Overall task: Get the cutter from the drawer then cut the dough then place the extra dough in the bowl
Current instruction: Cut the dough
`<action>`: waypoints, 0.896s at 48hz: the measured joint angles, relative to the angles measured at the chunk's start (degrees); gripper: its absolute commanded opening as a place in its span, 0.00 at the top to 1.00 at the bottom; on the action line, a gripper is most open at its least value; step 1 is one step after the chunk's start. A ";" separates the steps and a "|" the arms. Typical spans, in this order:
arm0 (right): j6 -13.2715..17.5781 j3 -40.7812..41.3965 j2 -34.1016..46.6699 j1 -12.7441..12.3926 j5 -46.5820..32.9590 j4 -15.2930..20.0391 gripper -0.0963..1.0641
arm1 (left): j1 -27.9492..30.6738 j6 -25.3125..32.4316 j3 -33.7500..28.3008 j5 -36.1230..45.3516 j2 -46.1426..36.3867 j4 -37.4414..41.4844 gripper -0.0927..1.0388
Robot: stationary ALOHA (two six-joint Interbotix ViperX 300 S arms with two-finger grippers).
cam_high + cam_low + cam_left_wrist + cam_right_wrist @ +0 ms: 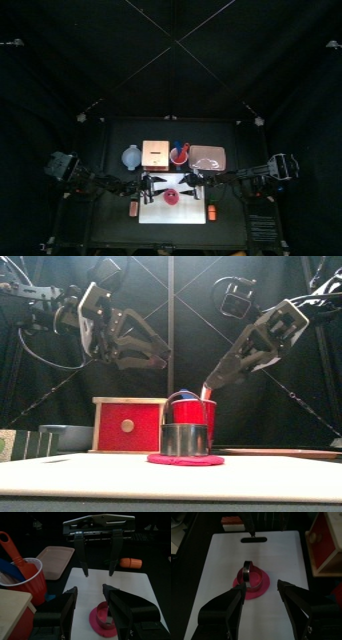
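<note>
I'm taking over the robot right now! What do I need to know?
Left gripper: open, empty, over the board.
Right gripper: open, empty, facing it.
Cutter stands on the dough, on the board. Bowl sits left of the wooden box.
Done: cutter is out and on the dough.
Left: check the cut went through (can't tell), then put the extra dough in the bowl.

Back wall: black back curtain (171,50), fills the upper half seen from above.
Sides: black side curtains (30,130) on both flanks.
Furniture: small black table (241,135).
Light: dim, brightest mid-table.
</note>
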 measured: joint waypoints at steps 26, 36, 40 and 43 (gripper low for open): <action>-4.66 5.27 10.37 2.11 -26.98 12.66 0.25 | -6.86 -0.88 -0.97 -12.22 9.32 -0.88 0.21; -14.06 3.08 14.41 5.01 -27.86 22.50 0.25 | -7.12 -2.37 -0.97 -14.15 13.18 -3.60 0.21; -16.79 2.55 14.68 6.24 -27.86 25.84 0.25 | -7.12 -2.46 -0.97 -14.15 13.27 -3.69 0.21; -17.75 2.55 14.59 7.12 -27.77 27.51 0.25 | -7.12 -2.46 -0.97 -14.15 13.27 -3.69 0.21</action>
